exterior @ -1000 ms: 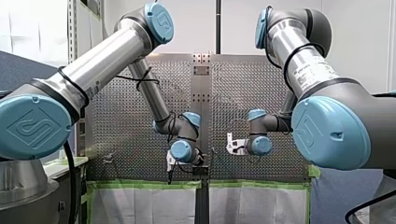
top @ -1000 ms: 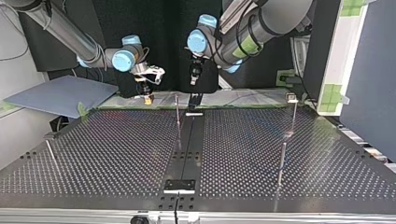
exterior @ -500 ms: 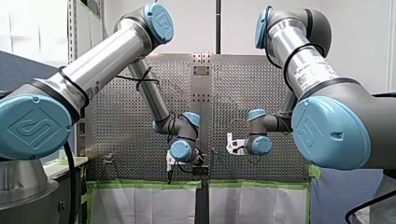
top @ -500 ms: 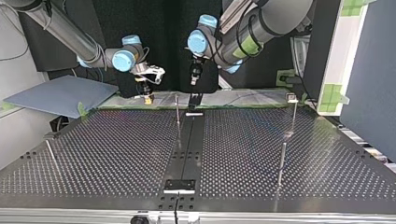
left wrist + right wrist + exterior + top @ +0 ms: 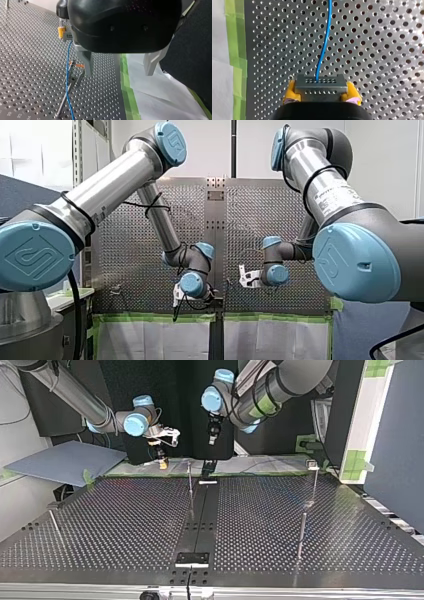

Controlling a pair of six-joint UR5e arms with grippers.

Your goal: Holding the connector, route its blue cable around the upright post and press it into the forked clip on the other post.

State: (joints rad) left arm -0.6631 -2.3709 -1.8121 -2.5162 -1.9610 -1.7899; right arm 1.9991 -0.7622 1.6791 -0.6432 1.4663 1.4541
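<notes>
Connector (image 5: 320,86) hung over the perforated desk (image 5: 387,50), near the green tape (image 5: 235,50) along its edge. It was clamped by its short ends between the yellow pads (image 5: 290,93) of my right gripper (image 5: 321,96), a hold that probably kept its holed face free so the wire could trail cleanly. My left gripper (image 5: 118,66) hovered close by, its fingers spread wide and empty, seemingly ready to guide the slack. A thin post (image 5: 65,97) stood just beside the wire's run; whether the two touched could not be told. The connector's long axis lay across the fingers with its face pointing ahead, and the blue cable (image 5: 324,42) left it that way, bending slightly.
</notes>
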